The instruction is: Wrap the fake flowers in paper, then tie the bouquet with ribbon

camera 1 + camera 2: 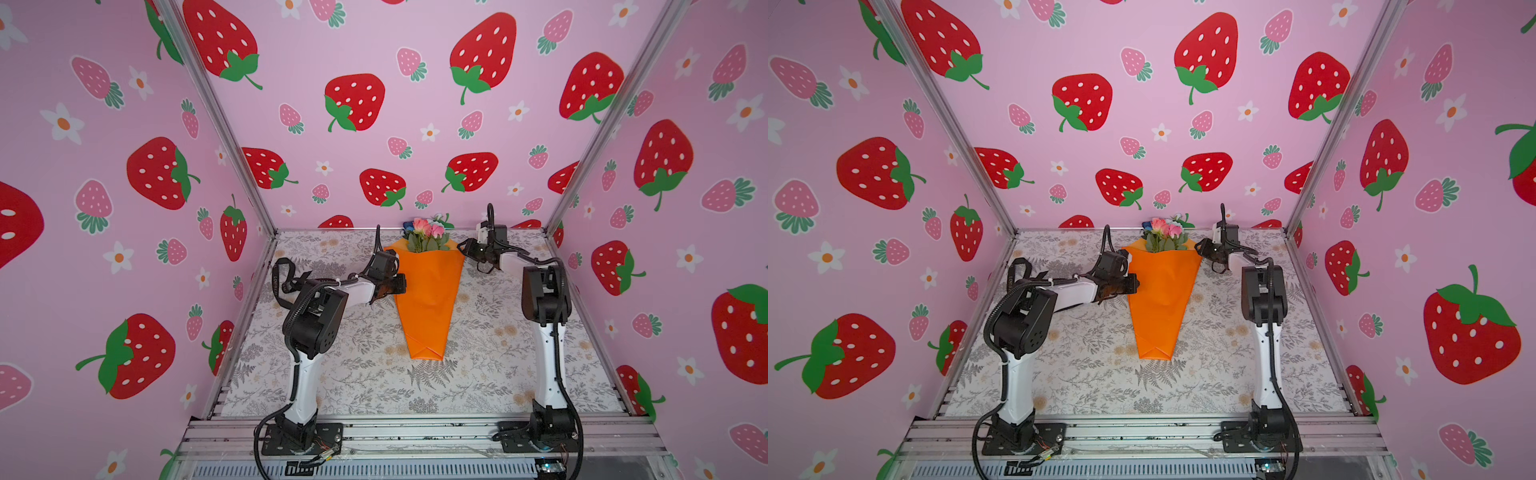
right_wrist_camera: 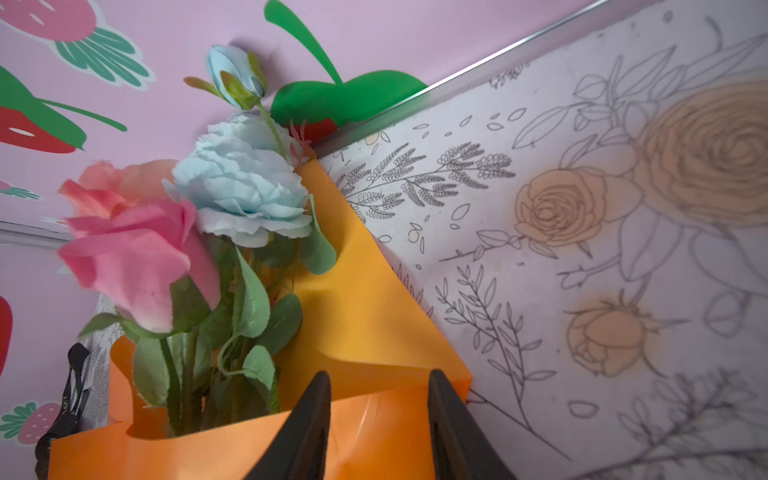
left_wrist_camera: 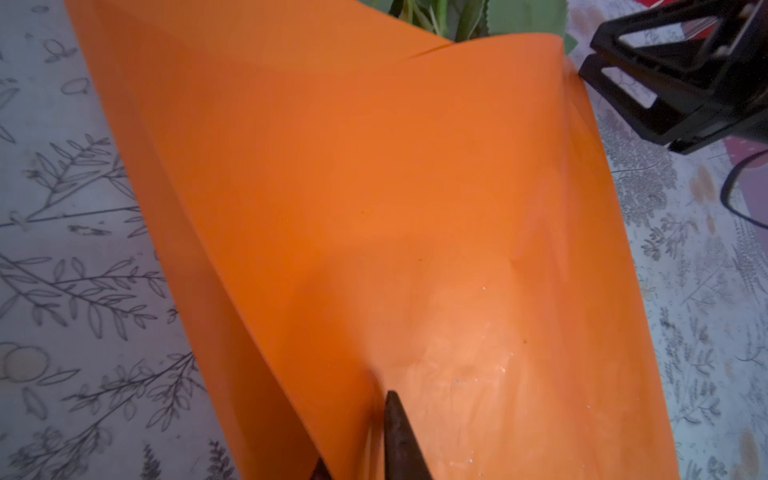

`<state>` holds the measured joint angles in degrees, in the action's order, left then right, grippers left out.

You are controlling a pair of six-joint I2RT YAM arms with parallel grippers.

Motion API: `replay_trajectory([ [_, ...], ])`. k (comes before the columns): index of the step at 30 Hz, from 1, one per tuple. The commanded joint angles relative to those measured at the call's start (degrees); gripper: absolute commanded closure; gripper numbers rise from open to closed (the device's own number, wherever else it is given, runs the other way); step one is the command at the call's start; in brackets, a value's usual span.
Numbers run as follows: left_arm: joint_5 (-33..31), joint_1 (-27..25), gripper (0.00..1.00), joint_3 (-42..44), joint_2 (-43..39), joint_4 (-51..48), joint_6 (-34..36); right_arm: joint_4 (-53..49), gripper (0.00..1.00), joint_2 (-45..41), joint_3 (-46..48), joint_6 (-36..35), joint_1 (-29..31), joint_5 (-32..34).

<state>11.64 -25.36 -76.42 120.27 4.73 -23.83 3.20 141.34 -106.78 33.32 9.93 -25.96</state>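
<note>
Left gripper (image 3: 353,432) slightly parted astride orange paper (image 1: 428,299) | right gripper (image 2: 378,374) spread beside bouquet (image 1: 426,235) top

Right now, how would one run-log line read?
bouquet of fake flowers in orange paper cone, untied | left gripper at cone's left edge, grip unclear | right gripper jaws open at cone's far right corner

There were one bouquet (image 1: 427,233), one orange paper cone (image 1: 428,303), one black ribbon (image 1: 275,279) and two arms: left arm (image 1: 305,374) and right arm (image 1: 548,353).
</note>
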Motion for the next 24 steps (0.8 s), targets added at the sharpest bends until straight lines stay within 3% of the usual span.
replay_trajectory([
  [1,2.51,0.31,0.64,0.68,-4.47,-0.43,-2.15,-4.11,0.53,-5.93,-0.37,-2.48,-0.32,-0.21],
  [8,1.50,0.49,0.47,4.48,-11.03,-0.06,-6.14,-4.14,0.42,-17.11,11.00,-4.02,-0.37,1.75],
  [15,-8.69,1.23,0.28,7.53,-16.40,-7.96,-11.54,-2.79,0.36,-29.85,27.29,-3.98,-0.29,6.10],
  [18,-8.21,1.96,0.21,8.29,-16.69,-7.69,-12.85,-1.79,0.35,-34.14,34.39,-3.51,-0.32,6.57],
  [24,-4.20,2.79,0.19,4.49,-11.94,-7.81,-12.47,4.15,0.30,-39.25,46.88,-0.50,0.02,2.15],
])
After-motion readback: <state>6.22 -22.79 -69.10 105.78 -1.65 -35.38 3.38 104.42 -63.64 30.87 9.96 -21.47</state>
